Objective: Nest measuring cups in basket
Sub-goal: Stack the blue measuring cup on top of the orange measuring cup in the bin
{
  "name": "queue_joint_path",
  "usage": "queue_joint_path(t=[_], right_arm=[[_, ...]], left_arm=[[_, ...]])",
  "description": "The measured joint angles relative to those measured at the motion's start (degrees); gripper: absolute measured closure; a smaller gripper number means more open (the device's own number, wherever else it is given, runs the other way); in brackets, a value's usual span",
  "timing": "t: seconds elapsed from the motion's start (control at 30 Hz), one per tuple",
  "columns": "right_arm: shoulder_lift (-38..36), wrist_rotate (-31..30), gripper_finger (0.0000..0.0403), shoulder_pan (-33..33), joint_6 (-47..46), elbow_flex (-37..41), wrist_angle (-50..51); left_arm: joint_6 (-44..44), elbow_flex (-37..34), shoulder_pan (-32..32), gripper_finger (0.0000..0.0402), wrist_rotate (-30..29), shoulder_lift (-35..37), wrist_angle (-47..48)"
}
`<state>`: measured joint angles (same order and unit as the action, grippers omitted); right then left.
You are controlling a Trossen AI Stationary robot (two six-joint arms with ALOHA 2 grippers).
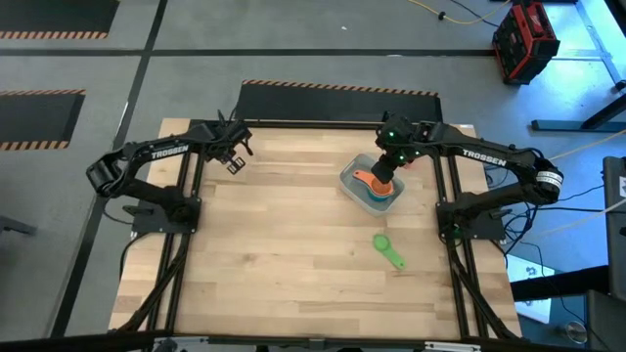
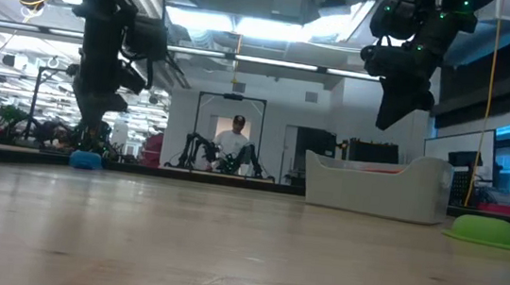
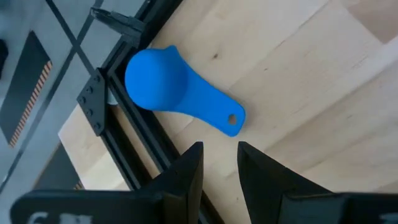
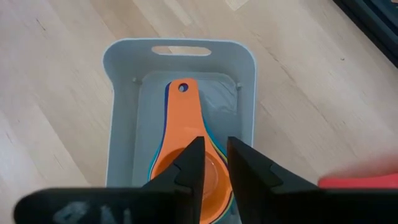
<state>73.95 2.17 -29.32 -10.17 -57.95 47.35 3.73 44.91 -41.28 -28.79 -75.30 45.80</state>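
The pale grey basket (image 1: pixel 349 183) stands toward the table's far right. It holds a nested stack of cups with the orange cup (image 4: pixel 184 134) on top and teal and blue rims showing under it. My right gripper (image 4: pixel 216 157) hangs above this stack, fingers a little apart, clear of the basket (image 2: pixel 379 186) in the low view. A green cup (image 1: pixel 387 249) lies bowl-down on the table nearer than the basket. A blue cup (image 3: pixel 177 93) lies bowl-down at the table's far left edge, against the dark frame. My left gripper (image 3: pixel 219 163) hovers over its handle end, slightly open.
The dark frame rail (image 3: pixel 134 134) runs along the table edge right beside the blue cup. Bare wood (image 1: pixel 284 254) fills the table's middle and near part. A person (image 2: pixel 236 141) sits far off in the room behind the table.
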Motion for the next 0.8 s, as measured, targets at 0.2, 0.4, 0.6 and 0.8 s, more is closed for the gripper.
queue_joint_path(t=[0.2, 0.4, 0.6, 0.8], right_arm=[[0.0, 0.0, 0.033, -0.01, -0.02, 0.0, -0.01], [0.0, -0.02, 0.033, -0.01, -0.04, 0.02, -0.02], [0.0, -0.02, 0.033, -0.02, -0.04, 0.02, -0.02], [0.0, -0.01, 0.033, -0.02, -0.04, 0.02, -0.02]], left_arm=[[-1.39, -0.4, -0.87, 0.031, 0.19, -4.79, -3.02], [-3.03, -0.4, -0.83, 0.031, -0.57, -10.9, -3.57], [-3.0, -0.4, -0.83, 0.031, -2.23, -15.3, -3.89], [-2.97, -0.4, -0.83, 0.031, -3.68, -17.99, -7.5]])
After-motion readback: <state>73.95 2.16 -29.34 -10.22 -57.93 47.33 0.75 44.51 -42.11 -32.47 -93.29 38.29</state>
